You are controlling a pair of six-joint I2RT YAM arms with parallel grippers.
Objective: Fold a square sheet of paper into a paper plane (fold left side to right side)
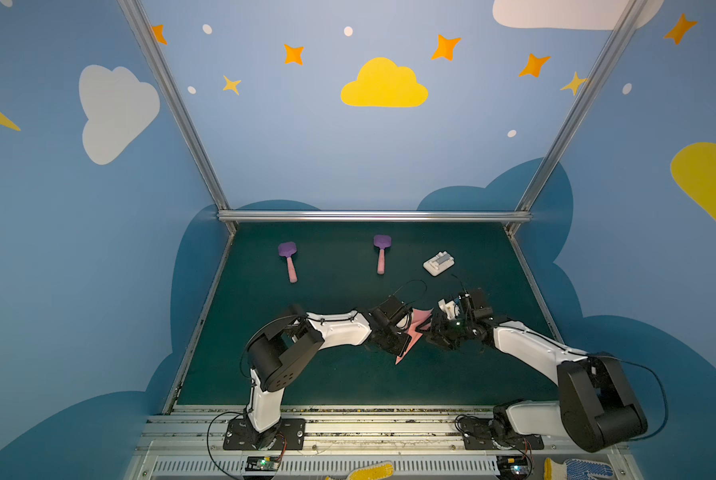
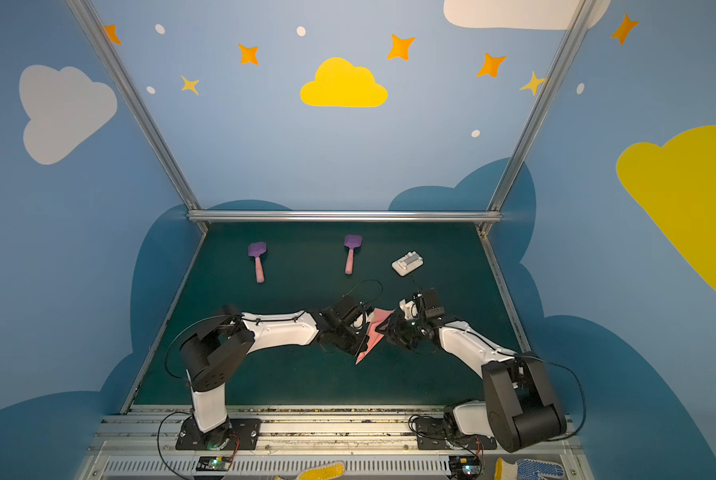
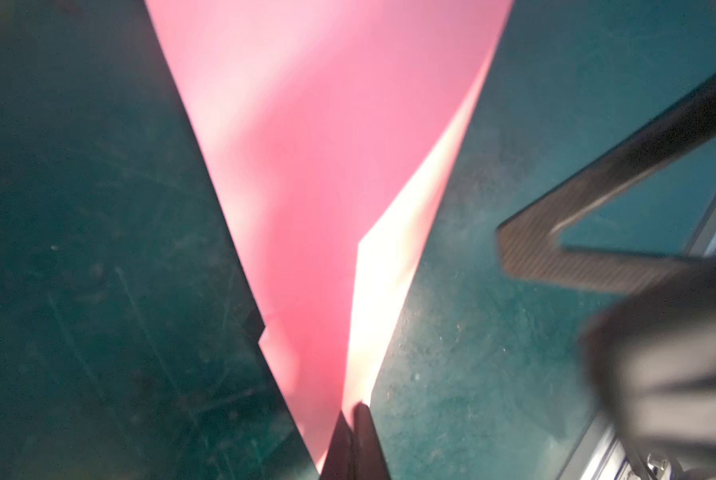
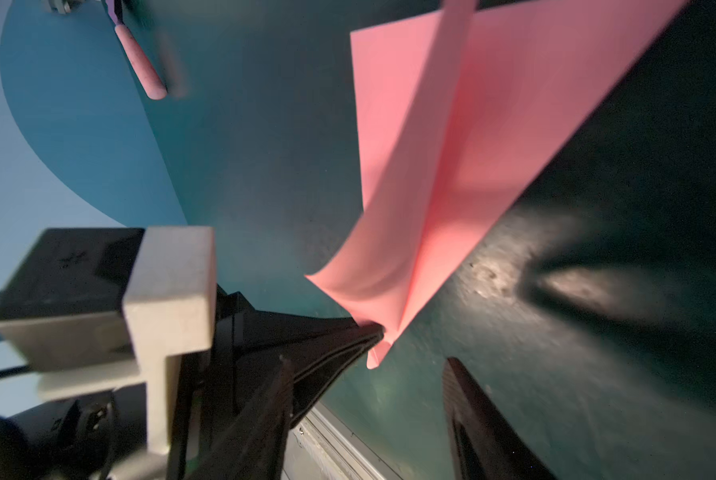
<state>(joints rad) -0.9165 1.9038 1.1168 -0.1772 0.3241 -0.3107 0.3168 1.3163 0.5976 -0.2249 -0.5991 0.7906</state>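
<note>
Left fingers [image 3: 360, 440] are clamped on the paper plane [image 3: 306, 166]; right fingers [image 4: 472, 415] are held apart just beside; folding is still under way; release onto the table [image 1: 348, 374] is called for.

The middle of the dark green bench [image 1: 348, 382] is blocked: the left gripper [image 1: 407, 337] and right gripper [image 1: 433, 332] meet there, with the salmon-pink partly folded paper plane [image 1: 421, 318] filling the gap between them. Along the far side lie two purple, pink-handled spatulas [image 1: 289, 259] and a small white plastic block [image 1: 439, 263], well apart, with open lanes between. The strip nearer than the arms lies open.
</note>
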